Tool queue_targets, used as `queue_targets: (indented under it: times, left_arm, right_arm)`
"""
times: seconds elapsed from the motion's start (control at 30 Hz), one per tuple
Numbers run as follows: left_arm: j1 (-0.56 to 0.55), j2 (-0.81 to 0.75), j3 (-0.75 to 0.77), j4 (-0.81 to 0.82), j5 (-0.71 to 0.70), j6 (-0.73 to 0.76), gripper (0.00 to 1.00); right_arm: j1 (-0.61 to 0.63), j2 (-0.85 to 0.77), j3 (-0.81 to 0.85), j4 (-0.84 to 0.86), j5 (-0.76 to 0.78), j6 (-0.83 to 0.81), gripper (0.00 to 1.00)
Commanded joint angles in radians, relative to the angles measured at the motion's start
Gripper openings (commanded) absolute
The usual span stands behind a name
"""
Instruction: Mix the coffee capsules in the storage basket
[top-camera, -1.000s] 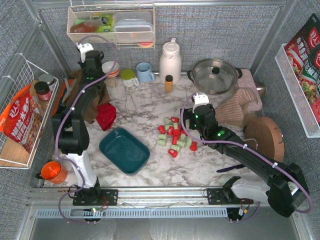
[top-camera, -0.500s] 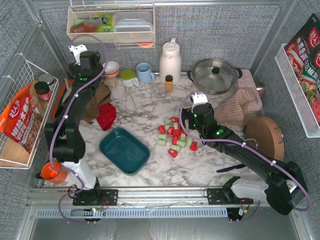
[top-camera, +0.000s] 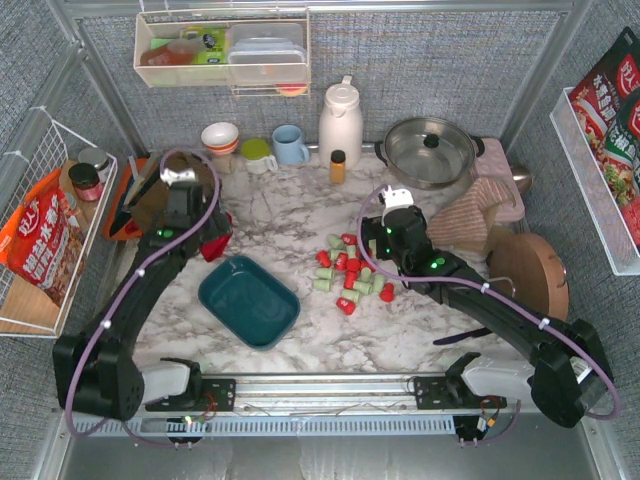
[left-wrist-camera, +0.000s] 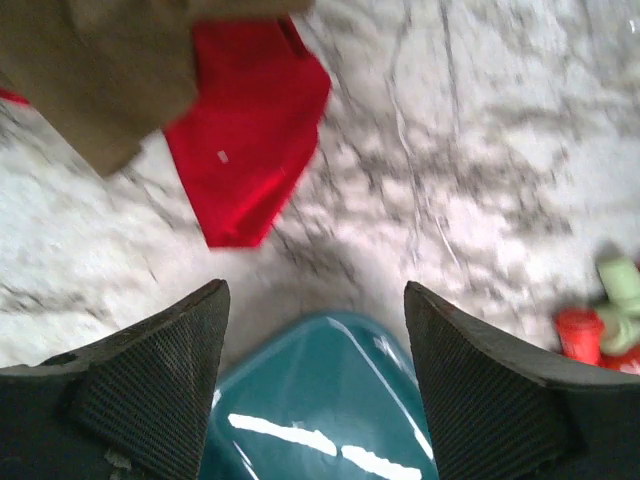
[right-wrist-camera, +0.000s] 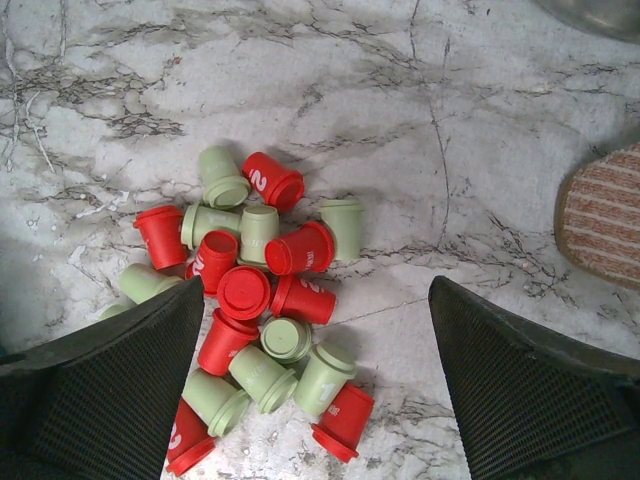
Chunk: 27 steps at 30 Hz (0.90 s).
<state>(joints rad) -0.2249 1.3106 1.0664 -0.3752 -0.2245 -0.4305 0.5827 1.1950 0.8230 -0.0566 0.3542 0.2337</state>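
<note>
The coffee capsules (top-camera: 350, 272), red and pale green, lie in a loose heap on the marble, right of the storage basket (top-camera: 248, 300), a dark teal tray with nothing in it. My left gripper (top-camera: 200, 248) hangs over the basket's far left corner. In the left wrist view the gripper (left-wrist-camera: 315, 290) is open, with the basket (left-wrist-camera: 320, 400) below and a few capsules (left-wrist-camera: 578, 330) at the right edge. My right gripper (top-camera: 375, 248) is open beside the heap. In the right wrist view the gripper (right-wrist-camera: 315, 285) stands wide above the capsules (right-wrist-camera: 265, 290), holding nothing.
A red cloth (top-camera: 213, 240) and a brown cloth (left-wrist-camera: 90, 70) lie just beyond the basket. At the back stand cups (top-camera: 290, 145), a white jug (top-camera: 340, 122), a black-capped orange bottle (top-camera: 338, 166) and a pot (top-camera: 430, 150). A striped cloth (right-wrist-camera: 600, 215) and a wooden board (top-camera: 528, 272) sit to the right.
My left arm has swung from the back left corner down toward the basket, and its jaws have come open. The right arm has barely moved.
</note>
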Motion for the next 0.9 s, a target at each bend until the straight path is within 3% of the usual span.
queue_targets:
  times: [0.0, 0.27, 0.53, 0.63, 0.73, 0.87]
  left_arm:
    - [-0.011, -0.133, -0.151, 0.017, 0.131, -0.113, 0.79]
    - [-0.013, -0.207, -0.307, -0.050, 0.124, -0.112, 0.75]
    - [-0.009, -0.110, -0.343, 0.049, 0.135, 0.158, 0.78]
    - [-0.002, -0.070, -0.332, 0.082, 0.124, 0.250, 0.70]
    - [0.004, -0.025, -0.314, 0.080, 0.138, 0.328, 0.48]
    - [0.006, -0.017, -0.283, 0.056, 0.160, 0.350, 0.47]
  right_arm:
    - [0.002, 0.003, 0.012, 0.011, 0.006, -0.002, 0.99]
    - [0.002, 0.024, 0.016, 0.014, 0.005, -0.005, 0.99]
    - [0.002, 0.028, 0.019, 0.014, 0.004, -0.009, 0.99]
    - [0.002, 0.025, 0.019, 0.010, 0.003, -0.011, 0.99]
    - [0.002, 0.016, 0.021, 0.005, 0.006, -0.013, 0.99]
    - [0.002, 0.007, 0.020, 0.003, 0.005, -0.011, 0.99]
